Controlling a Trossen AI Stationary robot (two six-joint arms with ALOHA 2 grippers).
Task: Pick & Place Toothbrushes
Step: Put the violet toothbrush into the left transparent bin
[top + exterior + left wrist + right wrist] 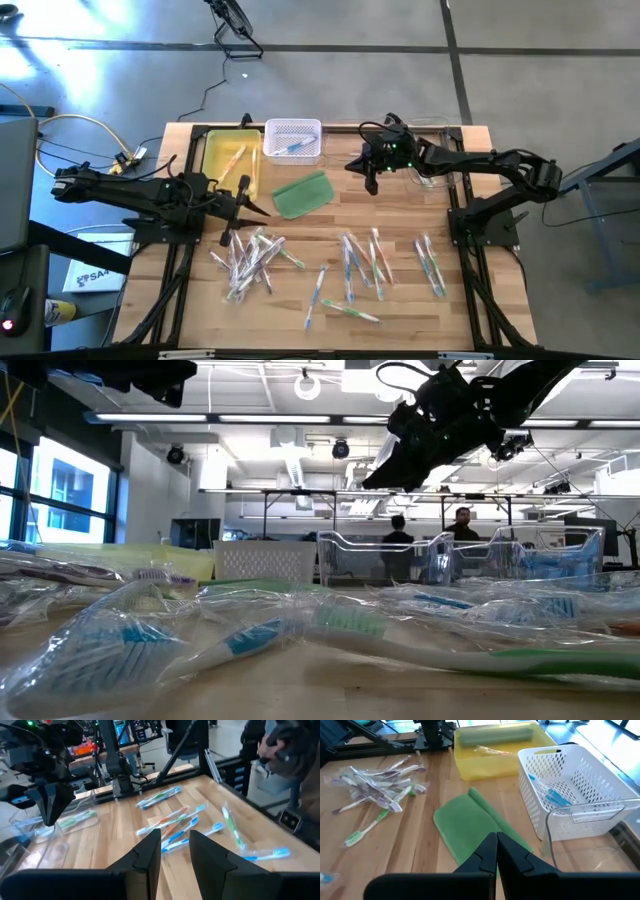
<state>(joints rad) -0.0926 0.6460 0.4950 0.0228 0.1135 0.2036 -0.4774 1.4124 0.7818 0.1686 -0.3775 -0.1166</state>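
littering wooden table (pixel 400 210) — toothbrushes (pixel 360 262)

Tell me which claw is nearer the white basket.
Right. The right claw hangs just beside the white basket; the left claw sits farther off, past the yellow tray.

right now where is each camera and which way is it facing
High view: above the table, looking straight down; both arms show, left gripper and right gripper.
Low view: at table-top height, level across wrapped toothbrushes; an arm hangs above.
Left wrist view: past its own parted fingers toward the right arm.
Right wrist view: past its shut fingers at the green pad.
Shared: the white basket appears in the high and right wrist views.
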